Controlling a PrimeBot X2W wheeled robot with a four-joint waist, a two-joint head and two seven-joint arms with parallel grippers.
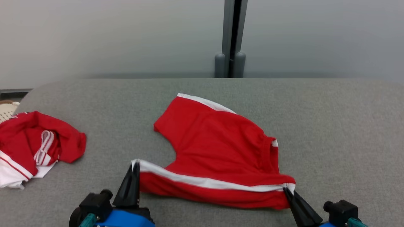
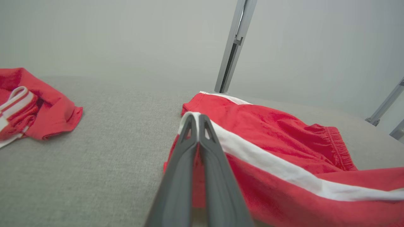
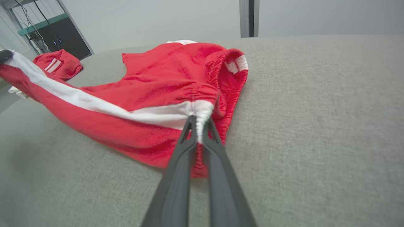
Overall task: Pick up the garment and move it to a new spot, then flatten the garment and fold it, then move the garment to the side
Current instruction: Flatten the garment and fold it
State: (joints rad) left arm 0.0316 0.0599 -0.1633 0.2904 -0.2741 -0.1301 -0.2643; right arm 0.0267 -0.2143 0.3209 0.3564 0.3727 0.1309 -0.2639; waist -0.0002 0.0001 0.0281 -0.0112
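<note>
L gripper (image 1: 135,164) & R gripper (image 1: 287,189) both hold the red shorts (image 1: 217,142) on the grey table (image 1: 341,126).
L to R: a pile of other red clothes (image 1: 34,142) lies far L. L fingers, pinched tight, grip the leg end of the white stripe (image 1: 205,181). Shorts lie mid table, stripe pulled straight. R fingers, pinched tight too, grip the waist end. R wrist view adds a dark cabinet (image 3: 63,36) in back.

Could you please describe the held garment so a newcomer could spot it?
On the grey table, look mid-table for the red shorts. Unlike the crumpled red garment at the left, their white-striped edge is gripped by the left pincer and right pincer.
</note>
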